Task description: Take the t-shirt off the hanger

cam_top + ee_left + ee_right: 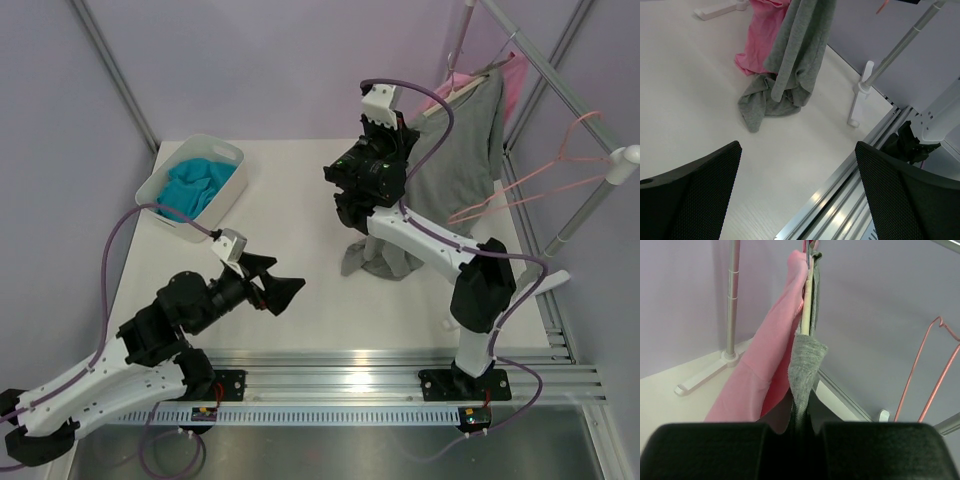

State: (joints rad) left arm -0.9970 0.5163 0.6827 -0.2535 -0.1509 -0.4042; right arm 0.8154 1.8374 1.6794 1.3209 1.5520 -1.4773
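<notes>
The grey t-shirt [462,140] hangs on the cream hanger [463,94] from the rack rail at the back right. Its lower hem is bunched on the table [376,259]. My right gripper [404,132] is raised at the shirt's left sleeve. In the right wrist view it [802,427] is shut on a fold of the grey t-shirt [808,356], just below the hanger's end [807,296]. My left gripper [278,282] is open and empty, high over the table's middle, well left of the shirt. The left wrist view shows the shirt [801,50] ahead of that gripper [797,200].
A pink t-shirt [769,367] hangs right behind the grey one. Thin pink wire hangers [545,180] hang on the rack [560,78] to the right. The rack's foot [859,97] stands by the table's right edge. A white bin with a teal cloth [196,186] sits at the back left.
</notes>
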